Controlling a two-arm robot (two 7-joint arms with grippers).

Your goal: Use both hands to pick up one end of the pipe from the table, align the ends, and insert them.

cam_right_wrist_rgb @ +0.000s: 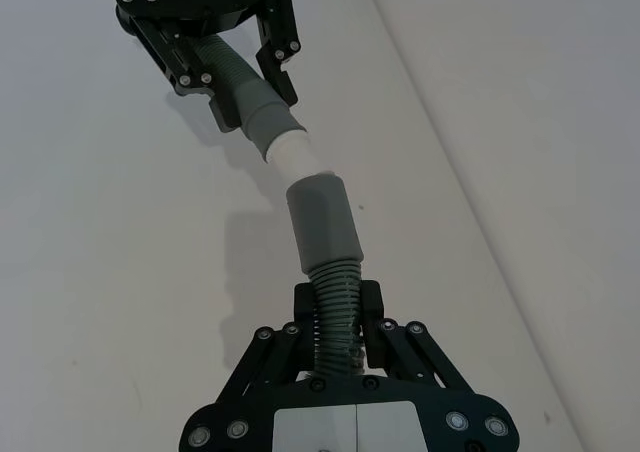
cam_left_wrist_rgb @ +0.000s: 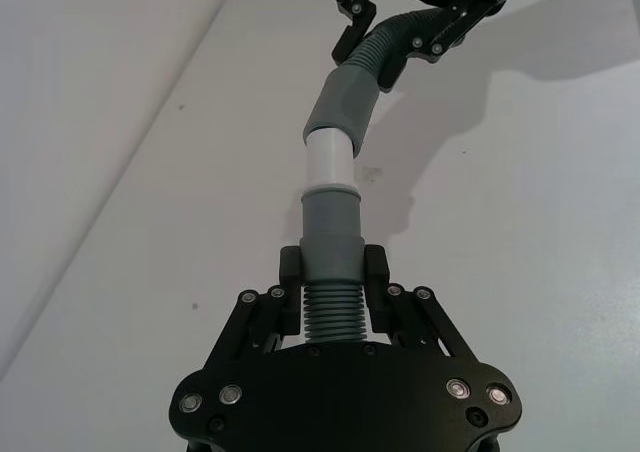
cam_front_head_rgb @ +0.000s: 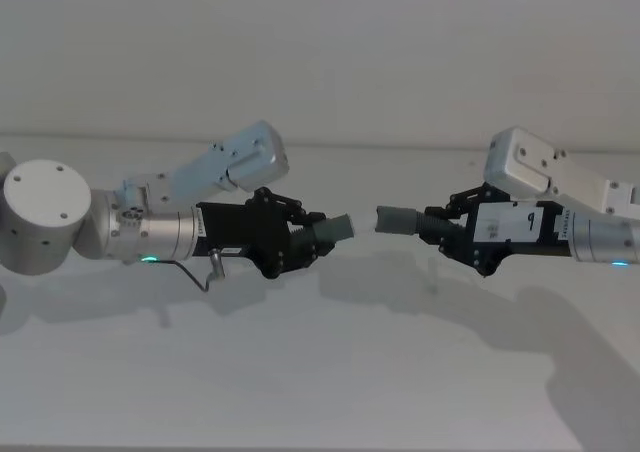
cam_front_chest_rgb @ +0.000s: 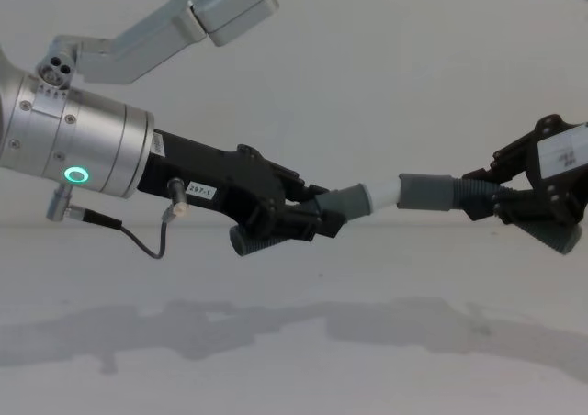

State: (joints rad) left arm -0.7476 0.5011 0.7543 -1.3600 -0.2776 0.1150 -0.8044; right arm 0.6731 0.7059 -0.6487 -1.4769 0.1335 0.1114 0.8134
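Left gripper [cam_front_chest_rgb: 308,215] clamps the white-tipped pipe piece [cam_front_chest_rgb: 354,201] and right gripper [cam_front_chest_rgb: 501,195] clamps the cuffed piece [cam_front_chest_rgb: 427,193], both held above the counter [cam_front_chest_rgb: 294,360] so the ends face for insertion.

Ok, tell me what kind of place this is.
Probably a robot test bench or lab: a bare white table against a plain wall, with the left gripper and right gripper each holding a pipe piece above it.

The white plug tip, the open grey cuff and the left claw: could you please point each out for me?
white plug tip [cam_left_wrist_rgb: 328,160], left wrist view, on its bare white side.
open grey cuff [cam_right_wrist_rgb: 321,221], right wrist view, on its smooth wall.
left claw [cam_left_wrist_rgb: 333,275], left wrist view, midway between its fingertips.
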